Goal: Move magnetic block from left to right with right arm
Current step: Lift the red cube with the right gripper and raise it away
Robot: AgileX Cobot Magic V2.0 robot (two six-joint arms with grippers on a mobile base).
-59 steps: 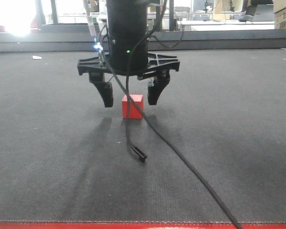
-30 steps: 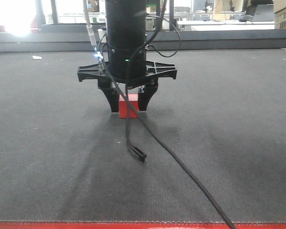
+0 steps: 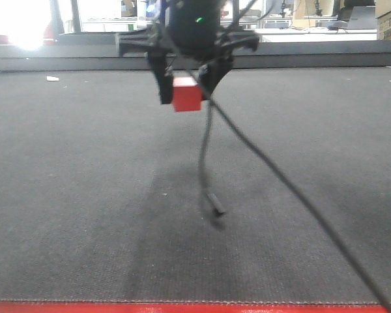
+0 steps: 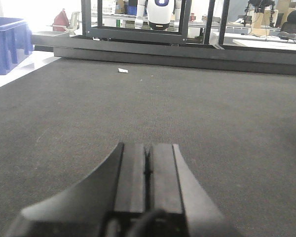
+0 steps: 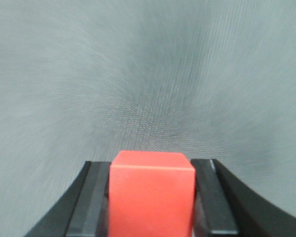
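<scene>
The magnetic block is a small red cube held in the air above the dark grey mat. My right arm's black gripper is shut on it, one finger on each side. In the right wrist view the red cube fills the gap between the two black fingers, with blurred mat below. My left gripper is held high over the mat with its pads pressed together and nothing between them.
A black cable hangs from the right arm and trails across the mat to the front right. A loose cable end dangles above the mat. A small white scrap lies far left. A red strip marks the mat's front edge.
The right gripper closed on the red cube where it sat on the mat, then lifted it well above the mat and slightly right. The hanging cable swung along with it.
</scene>
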